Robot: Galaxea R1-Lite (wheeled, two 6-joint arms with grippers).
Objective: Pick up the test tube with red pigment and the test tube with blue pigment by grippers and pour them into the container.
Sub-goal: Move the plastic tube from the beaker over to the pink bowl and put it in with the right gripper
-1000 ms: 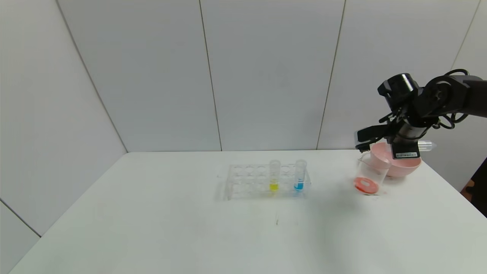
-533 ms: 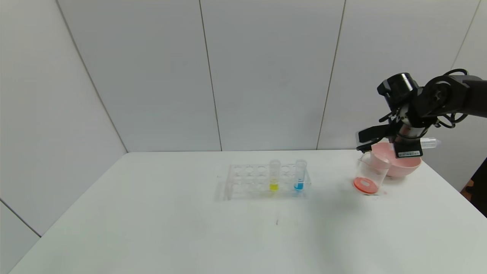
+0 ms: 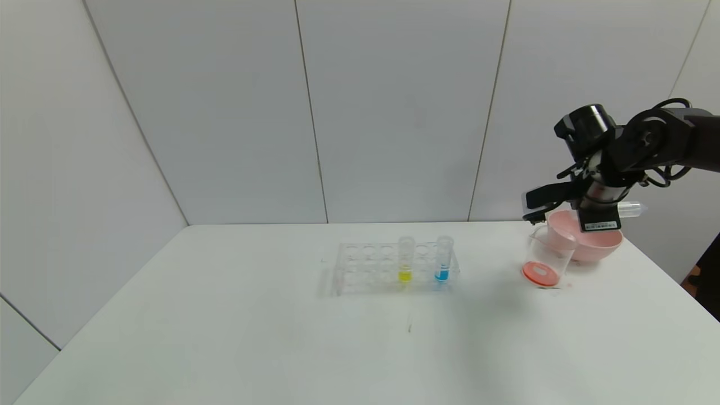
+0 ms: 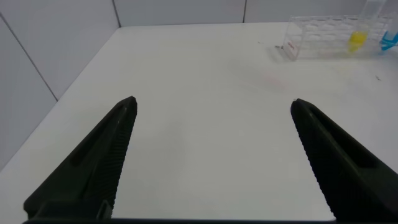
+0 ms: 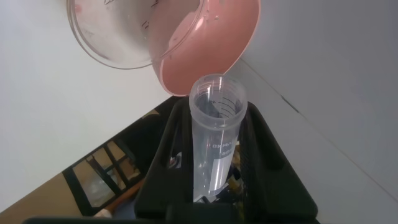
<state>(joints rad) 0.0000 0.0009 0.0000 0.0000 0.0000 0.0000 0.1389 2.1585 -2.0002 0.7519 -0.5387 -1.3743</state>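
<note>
Red-pigment test tube [image 3: 629, 210]: emptied, lying roughly level, clamped in the right gripper [image 3: 601, 209] above the pink bowl [image 3: 596, 243]; seen also in the right wrist view [image 5: 214, 137].
Glass beaker [image 3: 547, 256]: just beside the bowl, red liquid at its bottom.
Blue-pigment test tube [image 3: 443, 260]: upright in the clear rack [image 3: 360, 269], near a yellow-liquid tube [image 3: 405, 260].
Left gripper [image 4: 211, 155]: fingers spread wide, over the white table [image 3: 281, 337].
</note>
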